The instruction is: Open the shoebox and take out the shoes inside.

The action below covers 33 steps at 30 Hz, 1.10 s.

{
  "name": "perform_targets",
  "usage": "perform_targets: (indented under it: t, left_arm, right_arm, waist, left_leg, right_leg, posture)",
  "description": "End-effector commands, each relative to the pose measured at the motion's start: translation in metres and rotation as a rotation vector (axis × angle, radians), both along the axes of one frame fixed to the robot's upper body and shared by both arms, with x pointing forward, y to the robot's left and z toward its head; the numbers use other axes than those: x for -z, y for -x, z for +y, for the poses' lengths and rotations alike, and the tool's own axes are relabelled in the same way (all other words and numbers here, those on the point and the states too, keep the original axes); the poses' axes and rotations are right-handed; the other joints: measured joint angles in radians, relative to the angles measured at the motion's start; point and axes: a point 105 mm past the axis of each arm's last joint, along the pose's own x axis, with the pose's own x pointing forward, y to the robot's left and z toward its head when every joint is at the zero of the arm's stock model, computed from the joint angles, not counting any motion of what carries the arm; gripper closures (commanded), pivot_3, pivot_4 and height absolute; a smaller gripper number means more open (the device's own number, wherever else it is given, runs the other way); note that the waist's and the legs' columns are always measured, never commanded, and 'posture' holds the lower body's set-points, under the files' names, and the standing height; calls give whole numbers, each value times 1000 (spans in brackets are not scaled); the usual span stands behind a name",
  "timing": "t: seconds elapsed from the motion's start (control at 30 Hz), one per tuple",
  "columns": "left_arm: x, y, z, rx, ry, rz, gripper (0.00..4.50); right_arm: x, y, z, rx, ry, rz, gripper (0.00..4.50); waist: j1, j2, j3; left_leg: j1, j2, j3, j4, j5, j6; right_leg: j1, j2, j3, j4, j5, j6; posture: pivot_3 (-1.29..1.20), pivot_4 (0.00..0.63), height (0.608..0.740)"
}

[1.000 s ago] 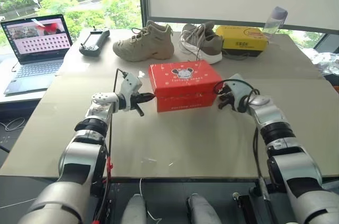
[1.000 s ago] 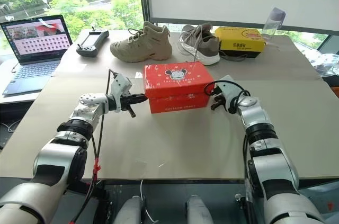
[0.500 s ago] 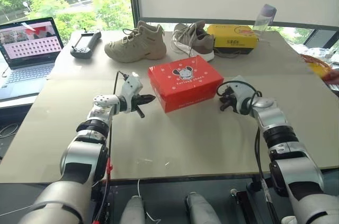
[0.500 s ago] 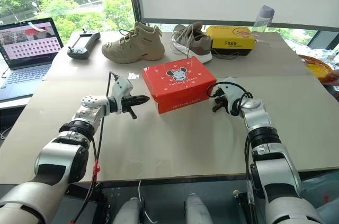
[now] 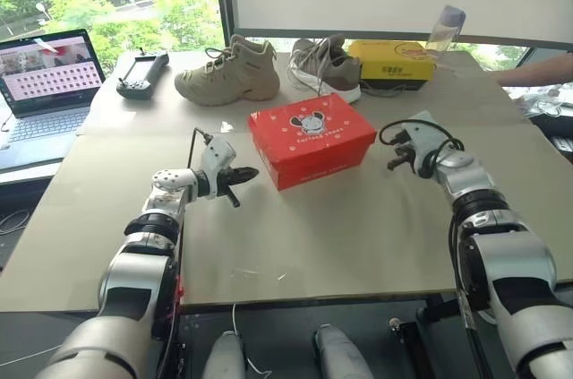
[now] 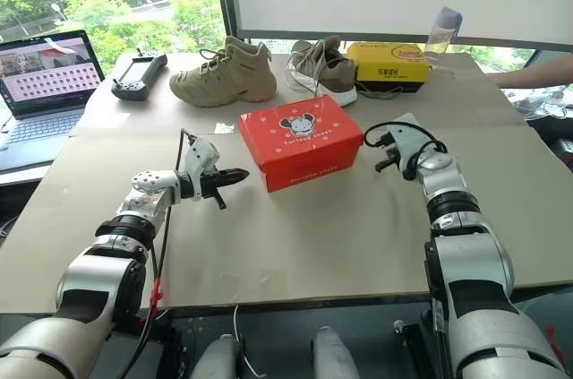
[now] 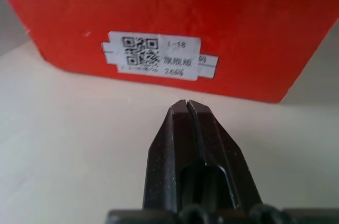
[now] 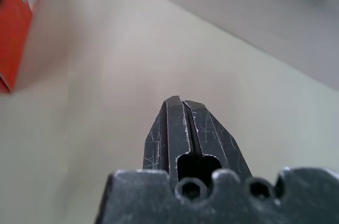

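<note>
The red shoebox (image 5: 311, 139) lies mid-table with its lid down, so the shoes are hidden. My left gripper (image 5: 251, 172) is shut and points at the box's left end, just short of it. In the left wrist view its tips (image 7: 186, 102) face the white label (image 7: 159, 57) on that end. My right gripper (image 5: 394, 160) is shut and empty, held above the table a short way off the box's right end. The right wrist view has its tips (image 8: 180, 99) over bare table with the shoebox (image 8: 16, 28) at the edge.
Along the back stand a tan boot (image 5: 224, 72), a grey sneaker (image 5: 329, 65), a yellow box (image 5: 392, 60) and a bottle (image 5: 445, 28). A laptop (image 5: 49, 74) and a controller (image 5: 139, 73) sit at the back left. A person's arm (image 5: 537, 70) reaches in at the right.
My right gripper has lifted and drawn away from the box's right end. The shoebox has turned slightly, right end farther back. A person's arm has come in at the right.
</note>
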Motion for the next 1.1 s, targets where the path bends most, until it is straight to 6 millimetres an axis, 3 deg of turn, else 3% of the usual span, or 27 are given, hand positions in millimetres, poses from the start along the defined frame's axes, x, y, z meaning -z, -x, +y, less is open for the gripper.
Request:
perform_targets:
  t: [0.03, 0.13, 0.37, 0.63, 0.87, 1.1]
  left_arm:
    - [-14, -2, -10, 20, 28, -50, 4500]
    - [-16, -2, -19, 35, 35, -51, 4500]
    - [-23, -4, -18, 40, 31, -63, 4500]
    - [-25, 1, 5, 38, -8, -69, 4500]
    - [-28, 7, 15, 52, 14, -59, 4500]
    - [-25, 15, 16, 85, 4, -40, 4500]
  right_arm:
    - [-27, -9, 42, -120, -77, -115, 4479]
    - [-26, -10, 69, -174, -159, -123, 4479]
    - [-13, -2, 93, -295, -184, -76, 4479]
    - [-3, 19, 84, -376, -128, -25, 4479]
    - [-3, 56, 63, -323, -115, 20, 4479]
    - [-4, 79, 75, -335, -134, 42, 4479]
  waist:
    - [-6, 0, 0]
    - [-7, 0, 0]
    - [-7, 0, 0]
    - [-8, 1, 0]
    - [3, 1, 0]
    - [7, 1, 0]
  left_leg:
    - [0, 0, 0, 0, 0, 0]
    - [0, 0, 0, 1, 0, 0]
    - [0, 0, -1, 1, 0, 0]
    - [0, 0, -1, 0, 0, 0]
    - [-1, 0, -2, 1, 0, 0]
    - [0, 0, -1, 2, 0, 0]
  right_leg:
    - [0, 0, 0, 0, 0, 0]
    - [0, 0, 0, 0, 0, 0]
    - [1, 0, -1, 1, 0, 0]
    - [1, 0, -1, 1, 0, 0]
    - [0, 0, -1, 1, 0, 0]
    - [1, 0, -1, 1, 0, 0]
  posture:
    - [0, 150, 712]
    - [0, 150, 712]
    - [0, 150, 712]
    - [0, 150, 712]
    - [0, 150, 712]
    - [0, 150, 712]
